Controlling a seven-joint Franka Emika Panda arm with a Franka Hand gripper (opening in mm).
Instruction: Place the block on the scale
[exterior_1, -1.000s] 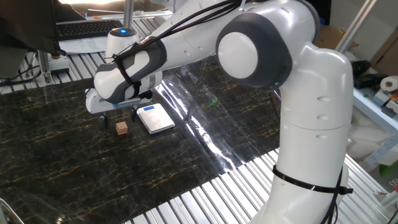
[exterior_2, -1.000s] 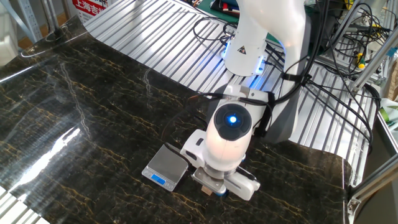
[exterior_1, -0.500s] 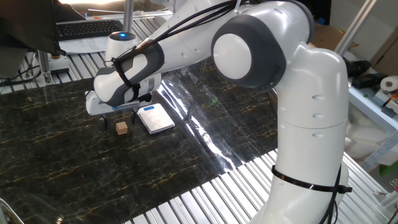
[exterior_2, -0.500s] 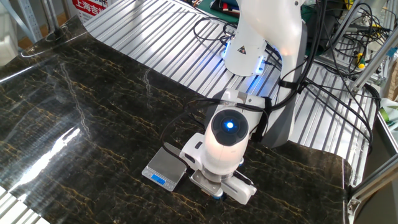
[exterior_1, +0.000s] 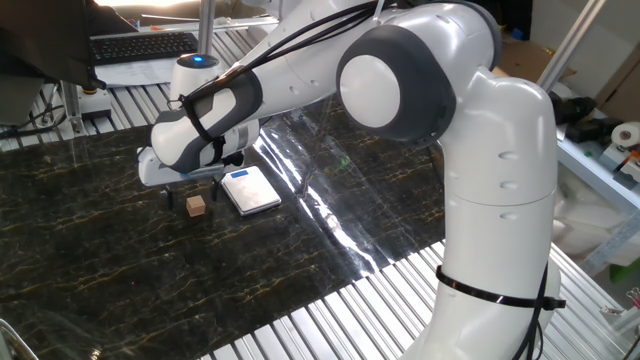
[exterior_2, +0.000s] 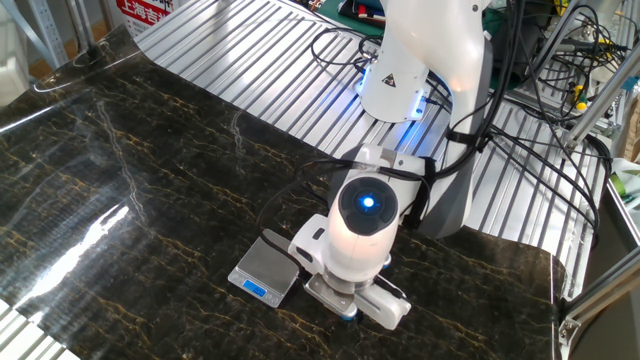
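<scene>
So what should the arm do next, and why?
Probably lower the claw straight down around the block. The little brown cube sits on the table beside the scale, not on it, and the claw hovers just above it, holding nothing.

- A white robot arm (exterior_2: 420, 60) reaches down over a dark marbled desk (exterior_2: 120, 200), seen from above.
- Its rounded wrist shows a glowing blue light (exterior_2: 368, 203).
- The pincer (exterior_2: 349, 314) points straight down at the desk; the wrist hides its fingers.
- A small silver scale (exterior_2: 266, 268) with a blue display strip lies just beside the pincer.
- Black cables (exterior_2: 520, 150) trail behind the arm's base.
</scene>
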